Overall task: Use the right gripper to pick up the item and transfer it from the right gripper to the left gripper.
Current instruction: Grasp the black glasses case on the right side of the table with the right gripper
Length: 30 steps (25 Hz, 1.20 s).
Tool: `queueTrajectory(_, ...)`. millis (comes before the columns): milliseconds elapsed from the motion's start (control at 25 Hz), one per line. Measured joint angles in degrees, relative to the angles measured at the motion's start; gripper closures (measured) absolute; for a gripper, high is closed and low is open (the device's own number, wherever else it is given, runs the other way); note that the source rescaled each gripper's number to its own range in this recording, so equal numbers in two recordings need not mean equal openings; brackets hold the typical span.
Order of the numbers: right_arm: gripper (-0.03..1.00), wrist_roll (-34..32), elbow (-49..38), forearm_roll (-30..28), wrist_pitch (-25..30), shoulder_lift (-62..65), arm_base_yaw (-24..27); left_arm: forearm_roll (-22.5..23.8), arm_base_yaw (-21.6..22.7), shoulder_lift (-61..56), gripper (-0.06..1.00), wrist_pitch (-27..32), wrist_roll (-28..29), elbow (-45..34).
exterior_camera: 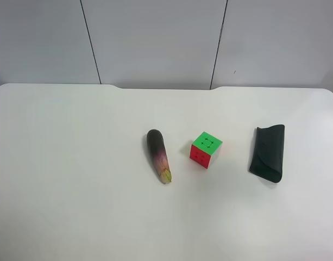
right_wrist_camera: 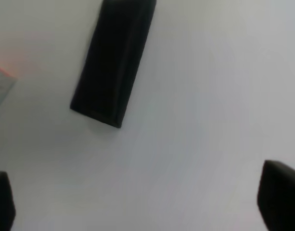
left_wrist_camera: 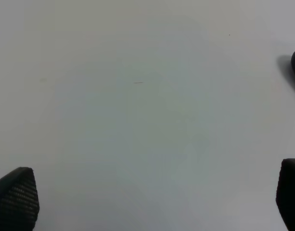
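The right gripper (right_wrist_camera: 142, 204) is hovering above the white tabletop (exterior_camera: 74, 206) with its two black fingers (right_wrist_camera: 281, 197) standing wide apart and nothing lying between them, so it is carrying nothing. Ahead of those fingers, and untouched by them, the black soft leather-like oblong glasses case (right_wrist_camera: 113, 62) is lying flat on the table, its long side running slantwise to the line between the fingertips. The left gripper (left_wrist_camera: 152, 199) is likewise hanging over bare table, its black textured fingers (left_wrist_camera: 15, 199) spread and holding nothing. A dark shape is peeking in at the edge of its view, possibly the end of the dark purple eggplant (exterior_camera: 158, 155), though too little is showing to be sure. In the high view neither arm is appearing at all. The case is resting near that view's right side, apart from the green-and-red puzzle cube (exterior_camera: 205, 149) at the middle, with the eggplant lying beyond the cube toward that view's left. Judging from this, the task is sitting at its very start: the case is not yet gripped or lifted, and the handover is not begun. The whole job is remaining: the right gripper is needing to come down around the case, close on it, raise it and bring it to the left gripper, which is needing to clamp it before the right lets go.
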<state>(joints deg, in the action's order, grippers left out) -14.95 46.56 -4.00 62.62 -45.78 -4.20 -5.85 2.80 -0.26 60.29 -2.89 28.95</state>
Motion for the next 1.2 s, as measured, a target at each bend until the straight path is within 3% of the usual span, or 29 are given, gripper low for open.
queueTrajectory(240,-0.03,-1.65,1.18,0.72,-7.01,-19.21,0.00,0.00,0.00,-0.04,-0.06,0.00,0.00,0.00)
queueTrajectory(560,-0.03,-1.39,1.18,6.93,-18.62,-37.90,0.00,0.00,0.00,-0.04,-0.06,0.00,0.00,0.00)
queueTrajectory(880,-0.03,1.55,1.23,11.04,-25.25,-50.52,0.00,0.00,0.00,-0.04,-0.06,0.00,0.00,0.00)
queueTrajectory(1200,-0.03,2.82,1.28,11.46,-29.44,-57.50,0.00,0.00,0.00,-0.04,-0.06,0.00,0.04,0.00)
